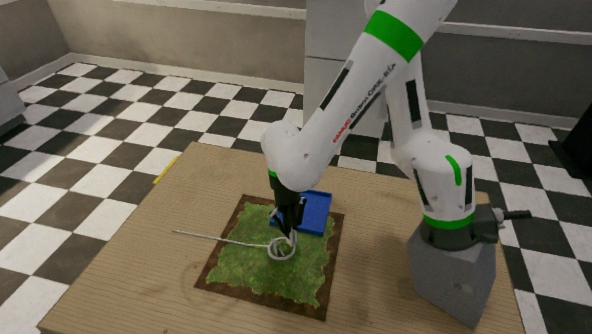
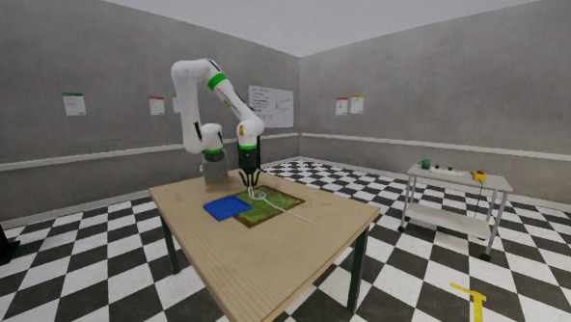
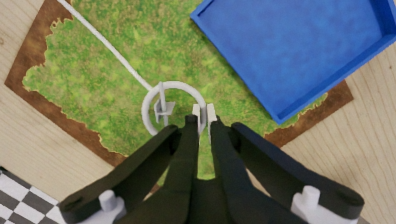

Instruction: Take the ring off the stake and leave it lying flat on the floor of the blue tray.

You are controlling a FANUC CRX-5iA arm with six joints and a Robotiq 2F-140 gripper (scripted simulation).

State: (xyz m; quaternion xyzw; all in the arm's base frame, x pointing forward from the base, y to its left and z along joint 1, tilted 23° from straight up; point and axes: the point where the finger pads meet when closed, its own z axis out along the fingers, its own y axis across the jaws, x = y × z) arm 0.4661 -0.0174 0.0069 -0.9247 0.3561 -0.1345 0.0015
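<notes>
The gripper (image 3: 204, 114) points straight down, and its two black fingers are pinched almost together on the near edge of the ring (image 3: 173, 108). The thin white rim sits between the two pale pads at the tips, so the gripper is holding the ring. The ring is a white hoop, just ahead of the fingertips in the wrist view. The stake (image 3: 161, 102) is a thin grey pin that pokes up inside the hoop, close to the side away from the fingers, so the ring is around the stake and not in the tray. A long white rod (image 3: 104, 44) runs away from the ring, up and to the left of the gripper, across the grass mat (image 3: 85, 85). The tray (image 3: 295, 45) is blue and lies up and to the right of the gripper, near the ring but not touching it. One tray corner sits over the edge of the mat. The mat lies on the wooden table (image 1: 150, 260).
</notes>
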